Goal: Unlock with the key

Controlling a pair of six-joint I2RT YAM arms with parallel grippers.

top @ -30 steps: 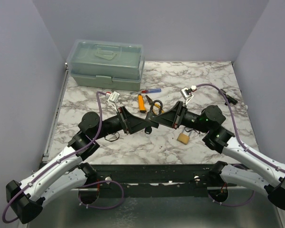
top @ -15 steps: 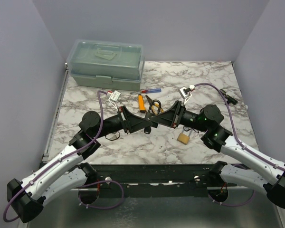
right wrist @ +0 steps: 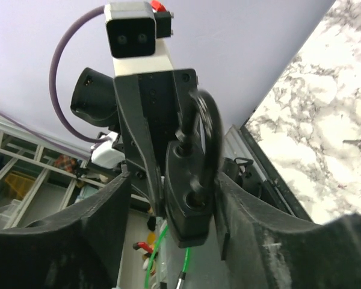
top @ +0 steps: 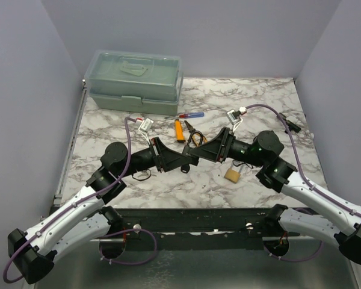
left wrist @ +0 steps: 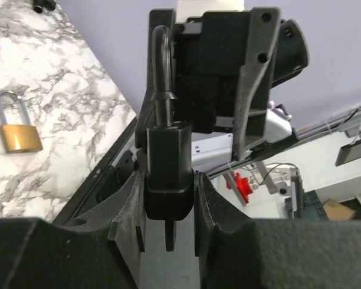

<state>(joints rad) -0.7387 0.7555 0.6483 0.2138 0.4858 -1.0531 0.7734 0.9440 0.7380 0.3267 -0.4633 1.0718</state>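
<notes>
A black padlock (left wrist: 166, 162) is held up above the table with my left gripper (left wrist: 168, 186) shut on its body. Its shackle (left wrist: 160, 66) stands raised, a notch showing above the body. The key (left wrist: 170, 232) sticks out of the lock's underside, and its black head (top: 185, 167) hangs below where the grippers meet. My right gripper (right wrist: 173, 180) faces the lock (right wrist: 189, 192) from the other side, open. One finger (right wrist: 108, 211) stands well off. The other finger (right wrist: 240, 205) is against the shackle (right wrist: 209, 120). One shackle hole in the body is empty.
A brass padlock (top: 231, 174) lies on the marble table (top: 265, 102) near the right arm. Behind the grippers lie an orange tool (top: 179, 130) and a red and blue screwdriver (top: 191, 115). A green toolbox (top: 135, 81) stands at the back left.
My right gripper's jaws have spread apart and let go of the lock. The left gripper has kept its hold on the lock body. Both arms shifted only slightly.
</notes>
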